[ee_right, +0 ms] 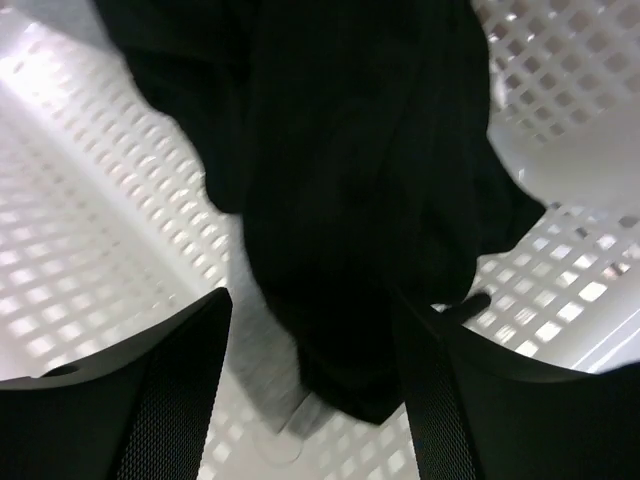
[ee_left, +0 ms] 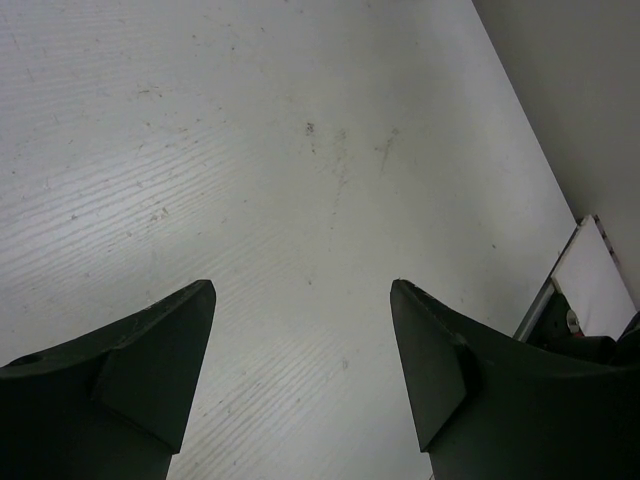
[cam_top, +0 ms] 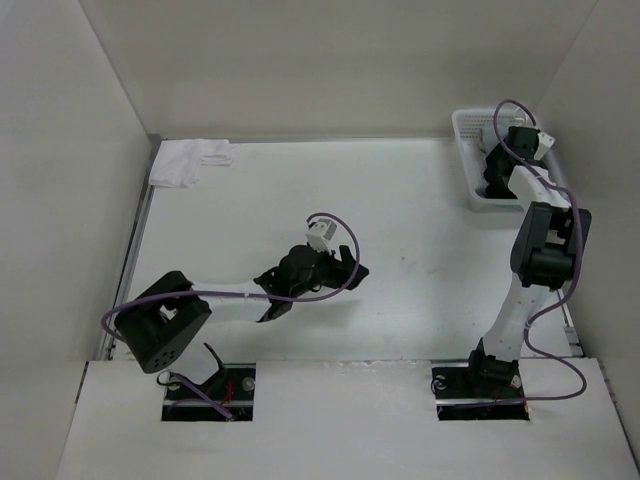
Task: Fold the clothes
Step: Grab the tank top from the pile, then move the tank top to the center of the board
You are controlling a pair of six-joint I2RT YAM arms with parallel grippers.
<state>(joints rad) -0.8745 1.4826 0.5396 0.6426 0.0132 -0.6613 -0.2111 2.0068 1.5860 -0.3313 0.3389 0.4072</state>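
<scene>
The clothes, a crumpled black T-shirt (ee_right: 350,180), lie in a white lattice basket (cam_top: 465,150) at the table's far right corner, showing there only as a dark lump (cam_top: 495,172). My right gripper (ee_right: 312,300) reaches down into the basket, open, with its jaws on either side of the shirt's lower fold. The fabric lies against the right finger (ee_right: 470,400). In the top view the arm hides that gripper's fingertips. Over the bare middle of the table my left gripper (ee_left: 302,285) hangs open and holds nothing, with its fingers (cam_top: 350,265) pointing right.
A strip of grey fabric (ee_right: 262,385) shows under the black shirt on the basket floor (ee_right: 90,200). A small white cloth (cam_top: 190,160) lies at the far left corner. Walls close the table on the left, back and right.
</scene>
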